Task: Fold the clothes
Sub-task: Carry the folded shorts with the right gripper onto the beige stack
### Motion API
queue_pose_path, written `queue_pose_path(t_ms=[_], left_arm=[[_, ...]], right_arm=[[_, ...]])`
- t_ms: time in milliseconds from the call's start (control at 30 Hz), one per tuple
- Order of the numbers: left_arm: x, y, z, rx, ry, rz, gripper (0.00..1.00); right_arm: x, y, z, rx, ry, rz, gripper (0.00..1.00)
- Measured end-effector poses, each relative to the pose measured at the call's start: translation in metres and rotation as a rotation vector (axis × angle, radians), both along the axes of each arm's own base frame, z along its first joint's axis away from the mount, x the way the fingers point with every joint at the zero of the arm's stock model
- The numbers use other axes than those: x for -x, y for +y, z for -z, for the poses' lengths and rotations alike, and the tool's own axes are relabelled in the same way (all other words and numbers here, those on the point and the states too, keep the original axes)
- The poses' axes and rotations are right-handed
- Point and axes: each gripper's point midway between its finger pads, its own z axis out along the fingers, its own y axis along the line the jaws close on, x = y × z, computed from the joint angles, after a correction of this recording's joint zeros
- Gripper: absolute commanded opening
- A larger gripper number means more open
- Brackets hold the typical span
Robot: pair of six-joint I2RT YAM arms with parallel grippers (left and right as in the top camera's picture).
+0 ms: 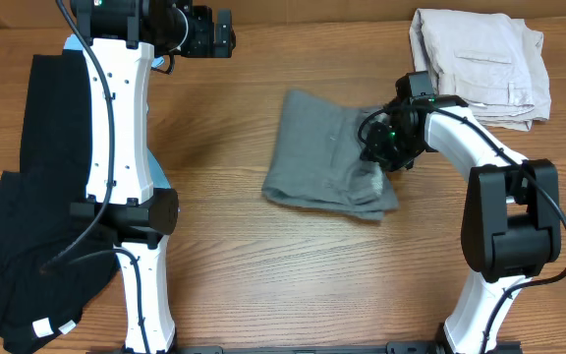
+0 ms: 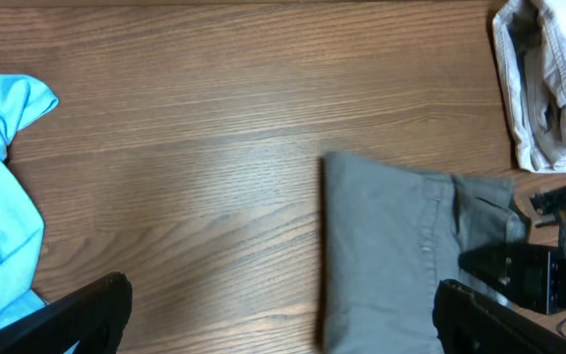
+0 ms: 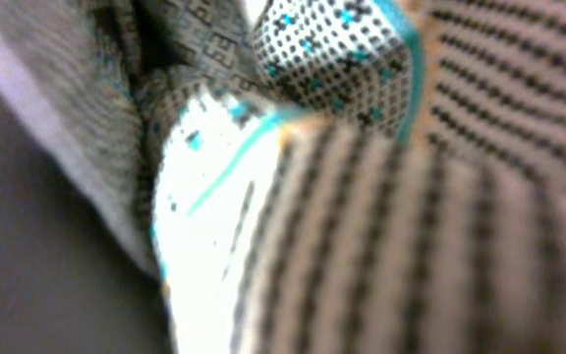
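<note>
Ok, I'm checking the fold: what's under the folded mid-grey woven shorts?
Brown wooden table shows all round the mid-grey woven shorts. Anything beneath the cloth is covered, and the right gripper hides their right edge.

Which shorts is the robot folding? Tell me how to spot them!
Look at the middle of the wooden table. The grey shorts lie there, partly folded, the right arm reaching onto their edge. They are darker than the beige shorts in the corner and lighter than the black garment on the other side.
</note>
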Motion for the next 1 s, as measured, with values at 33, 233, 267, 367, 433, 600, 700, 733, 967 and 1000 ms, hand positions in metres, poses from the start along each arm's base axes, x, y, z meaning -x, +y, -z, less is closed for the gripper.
queue_pose_path(t_ms=[33,233,267,367,433,600,700,733,967,1000], left_arm=[[0.0,0.0,0.0,-0.001,0.001,0.0,1.0],[0.001,0.0,0.001,-0.001,0.005,0.0,1.0],[0.001,0.0,0.001,-0.001,0.005,0.0,1.0],[0.001,0.001,0.0,-0.003,0.003,-0.001,1.0],[-0.001,0.002,0.0,-0.01,-0.002,-0.006,1.0],[-0.002,0.004,0.0,-0.02,-0.007,-0.013,1.0],[-0.004,0.006,-0.001,-0.029,-0.018,-0.019,1.0],[-0.006,0.006,-0.001,-0.033,-0.024,-0.023,1.0],[-0.01,0.011,-0.002,-0.053,-0.04,-0.037,1.0],[-0.01,0.011,-0.002,-0.056,-0.041,-0.039,1.0]], right_arm=[[-0.004,0.006,-0.003,-0.034,-0.017,-0.009,0.04],[-0.014,0.027,-0.011,-0.163,-0.063,-0.035,0.04],[-0.015,0.028,-0.014,-0.187,-0.063,-0.035,0.04],[-0.023,0.027,-0.027,-0.263,-0.079,-0.024,0.04],[-0.036,0.021,-0.043,-0.321,-0.122,-0.007,0.04],[-0.076,-0.018,-0.107,-0.407,-0.298,0.099,0.04],[-0.098,-0.049,-0.157,-0.447,-0.451,0.17,0.04],[-0.107,-0.061,-0.177,-0.468,-0.519,0.192,0.04],[-0.139,-0.122,-0.254,-0.588,-0.771,0.327,0.04],[-0.142,-0.128,-0.261,-0.6,-0.793,0.345,0.04]])
